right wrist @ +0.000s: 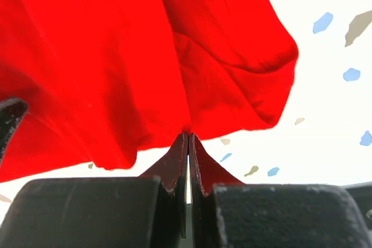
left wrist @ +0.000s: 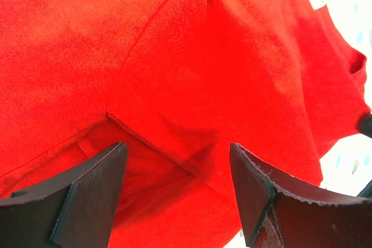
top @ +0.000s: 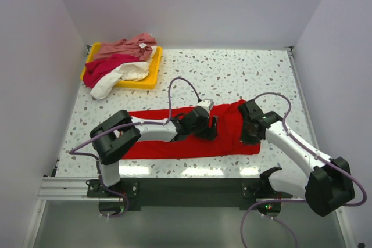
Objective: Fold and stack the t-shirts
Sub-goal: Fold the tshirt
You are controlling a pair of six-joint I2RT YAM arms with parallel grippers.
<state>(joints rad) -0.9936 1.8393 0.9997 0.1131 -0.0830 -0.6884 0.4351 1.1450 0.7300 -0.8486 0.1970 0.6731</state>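
Observation:
A bright red t-shirt [top: 174, 143] lies spread across the near part of the table. My left gripper [top: 210, 127] hovers over its middle, jaws open wide above a seam, nothing between its fingers [left wrist: 93, 190]. At the shirt's right end my right gripper [top: 249, 133] is shut, its tips [right wrist: 189, 136] pinching an edge of the red cloth [right wrist: 116, 56], which bunches up from them. The dusty pink shirt [top: 125, 46], crimson-magenta shirt [top: 102, 69] and cream-white shirt [top: 116, 79] lie crumpled in a heap at the back left.
A shallow yellow tray [top: 148, 76] at the back left holds the heap, with the white shirt spilling over its front edge. White walls close in the speckled table [top: 232, 74] on three sides. A metal rail runs along the near edge.

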